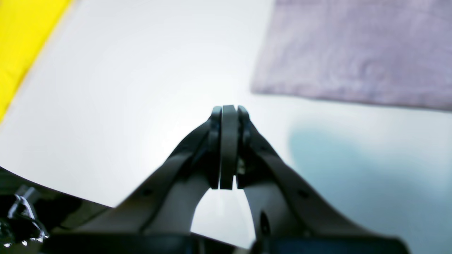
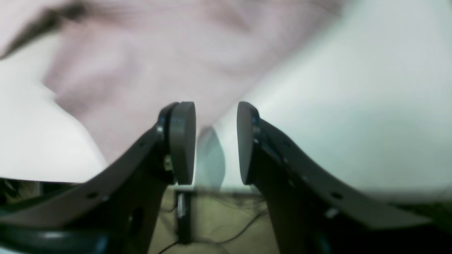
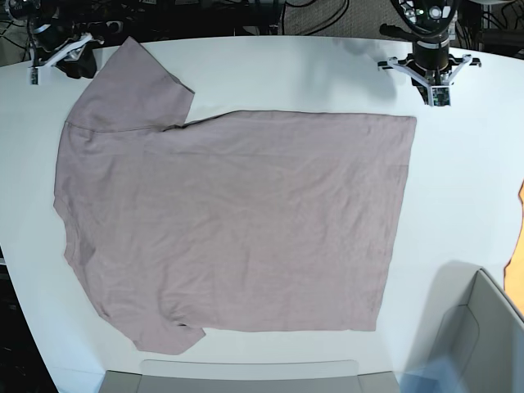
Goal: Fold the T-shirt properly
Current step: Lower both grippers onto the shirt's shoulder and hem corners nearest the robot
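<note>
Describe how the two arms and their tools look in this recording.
Both tools are matte black, each with two curved fingers ending in flat, rounded dark pads. The left tool and the right tool look alike, with small holes along the fingers. In the base view each arm shows a black body on a white bracket, with black cables behind them at the table edge.

A glossy white table (image 3: 458,188) (brightly lit) stands over what seems a cable-strewn floor (image 2: 219,225).
</note>
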Controlling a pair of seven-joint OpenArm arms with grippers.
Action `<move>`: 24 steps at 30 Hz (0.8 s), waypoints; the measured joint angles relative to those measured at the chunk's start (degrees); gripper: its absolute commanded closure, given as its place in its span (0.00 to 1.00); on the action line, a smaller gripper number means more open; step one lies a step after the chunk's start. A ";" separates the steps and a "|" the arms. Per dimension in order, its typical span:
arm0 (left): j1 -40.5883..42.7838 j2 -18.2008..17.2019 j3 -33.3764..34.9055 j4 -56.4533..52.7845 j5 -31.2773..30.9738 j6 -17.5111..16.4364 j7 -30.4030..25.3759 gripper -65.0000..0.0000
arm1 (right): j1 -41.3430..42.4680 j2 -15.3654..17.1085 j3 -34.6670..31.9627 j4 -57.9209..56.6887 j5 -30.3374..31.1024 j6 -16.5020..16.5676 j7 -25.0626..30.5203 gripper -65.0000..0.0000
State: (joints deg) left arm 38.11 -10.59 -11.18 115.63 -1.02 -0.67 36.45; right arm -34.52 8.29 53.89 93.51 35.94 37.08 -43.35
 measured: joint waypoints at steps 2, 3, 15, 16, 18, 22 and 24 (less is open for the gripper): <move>-1.53 -0.11 -0.02 0.02 0.17 0.33 1.22 1.00 | 0.48 1.40 1.86 -3.54 1.44 -0.15 -1.07 0.69; -2.47 -0.24 0.04 0.00 0.20 0.50 1.99 1.00 | 0.79 2.34 1.77 -5.27 1.51 -0.15 -1.31 0.69; -4.76 -0.17 3.74 0.02 0.15 0.44 3.45 0.99 | 5.81 4.33 -7.54 -12.20 5.77 0.31 2.95 0.69; -4.79 -0.17 3.74 0.00 0.13 0.44 3.45 0.99 | 5.99 3.61 -7.93 -12.09 5.92 0.44 3.17 0.69; -4.85 -0.17 3.76 0.02 0.13 0.44 3.50 0.99 | 5.90 1.73 -8.39 -11.61 6.29 0.44 3.74 0.69; -6.60 -0.22 4.35 0.02 -3.19 0.52 3.76 0.91 | 6.08 -0.09 -8.35 -11.08 8.79 1.40 -0.72 0.69; -6.73 -0.20 4.33 0.02 -8.09 0.48 3.80 0.86 | 6.10 -0.09 -8.26 -10.56 8.63 1.46 -1.42 0.69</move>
State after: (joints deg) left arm 31.38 -10.79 -6.85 115.66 -9.10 -0.19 40.25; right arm -28.42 8.21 45.63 82.96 44.58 38.54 -44.77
